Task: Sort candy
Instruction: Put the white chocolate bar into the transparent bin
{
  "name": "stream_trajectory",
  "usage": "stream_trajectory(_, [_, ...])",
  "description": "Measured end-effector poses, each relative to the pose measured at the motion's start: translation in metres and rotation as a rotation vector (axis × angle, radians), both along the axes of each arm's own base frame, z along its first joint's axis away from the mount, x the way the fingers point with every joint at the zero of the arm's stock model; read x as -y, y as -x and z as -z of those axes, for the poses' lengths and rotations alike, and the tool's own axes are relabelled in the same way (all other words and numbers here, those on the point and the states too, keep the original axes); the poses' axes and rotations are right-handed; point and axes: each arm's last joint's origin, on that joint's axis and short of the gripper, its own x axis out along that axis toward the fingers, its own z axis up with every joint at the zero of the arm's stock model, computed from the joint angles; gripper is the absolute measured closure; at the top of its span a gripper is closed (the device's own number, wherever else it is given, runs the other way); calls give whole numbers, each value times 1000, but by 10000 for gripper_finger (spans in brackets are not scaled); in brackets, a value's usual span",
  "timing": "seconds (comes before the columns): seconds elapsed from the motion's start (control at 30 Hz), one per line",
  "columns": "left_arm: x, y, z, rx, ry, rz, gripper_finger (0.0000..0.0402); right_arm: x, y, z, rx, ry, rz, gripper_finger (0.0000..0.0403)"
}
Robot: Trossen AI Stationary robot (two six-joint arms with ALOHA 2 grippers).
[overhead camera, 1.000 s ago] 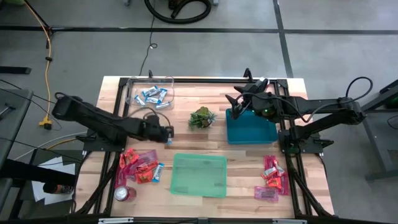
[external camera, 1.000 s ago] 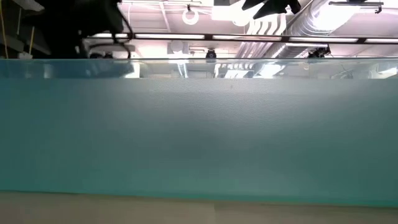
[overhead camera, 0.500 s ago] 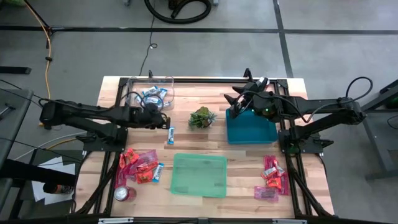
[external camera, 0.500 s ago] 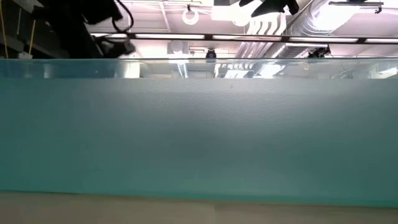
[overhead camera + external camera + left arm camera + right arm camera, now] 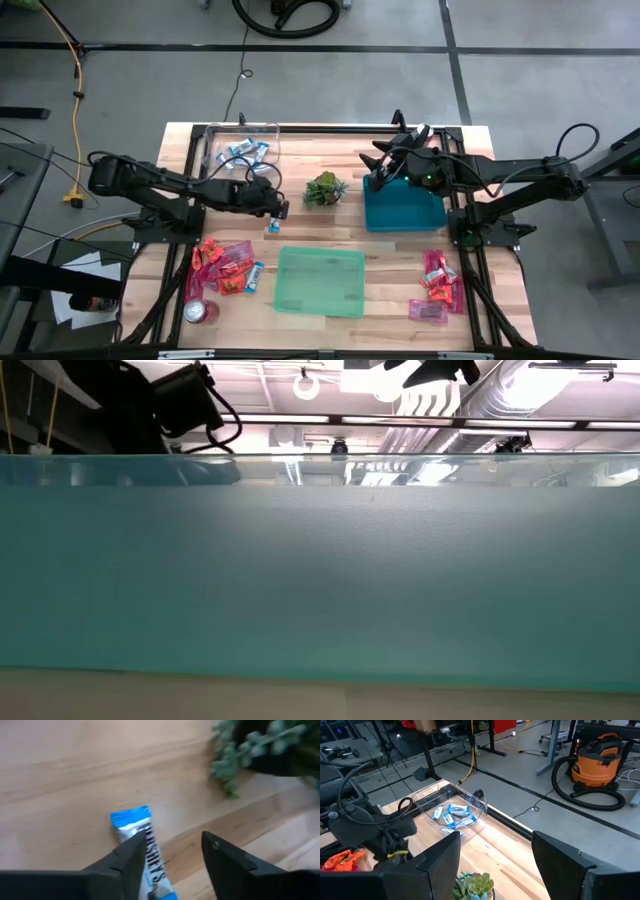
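Note:
A blue-and-white candy (image 5: pixel 131 819) lies flat on the wooden table (image 5: pixel 300 160), left of the small plant (image 5: pixel 325 189). My left gripper (image 5: pixel 172 855) hangs open just above it, pointing steeply down. One finger (image 5: pixel 131 857) covers the candy's near part and the other stands beside it over bare wood. In the high view this gripper (image 5: pixel 278 212) sits right over the candy (image 5: pixel 274 227). My right gripper (image 5: pixel 495 865) is open with nothing in it, raised over the far left corner of the teal bin (image 5: pixel 403 205). My left gripper comes at the blue-and-white candy from above, slanting, with one finger (image 5: pixel 131 857) over the wrapper's long side. That finger hides the spot beneath it, so I cannot tell whether it touches. The candy lies flat on the table.
A clear bin (image 5: pixel 243 150) with blue candies stands far left. Red and pink candies lie in piles near left (image 5: pixel 225 268) and near right (image 5: pixel 438 285). A green tray (image 5: pixel 320 282) sits near centre and a red can (image 5: pixel 197 312) at the near left. A teal wall (image 5: pixel 320 580) fills the low view.
My left gripper swung away toward the clear bin at the far left, then came back down over the blue candy. The candy stayed lying on the table beside the plant. My right arm kept still.

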Motion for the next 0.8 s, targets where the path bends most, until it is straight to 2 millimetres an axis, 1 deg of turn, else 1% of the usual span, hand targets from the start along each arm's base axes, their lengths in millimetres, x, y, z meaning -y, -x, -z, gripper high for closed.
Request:
stream_trajectory(0.13, [1,2,5,-38,36,-31,187,0,0,1,-13,3,0,162])
stream_trajectory(0.27, [2,3,9,-69,21,-66,184,0,2,3,-39,7,5,162])
stream_trajectory(0.37, [2,1,16,-89,20,-75,185,0,2,4,-55,8,5,162])
stream_trajectory(0.43, [4,-3,22,-114,33,-63,185,0,3,5,-64,8,5,162])
stream_trajectory(0.57, [8,-18,28,-166,17,-48,185,0,3,6,-82,11,5,162])
stream_trajectory(0.73, [8,-34,30,-290,5,-27,187,0,4,7,-92,10,6,162])
stream_trajectory(0.8, [8,-36,31,-343,6,6,200,0,4,8,-96,10,6,162])
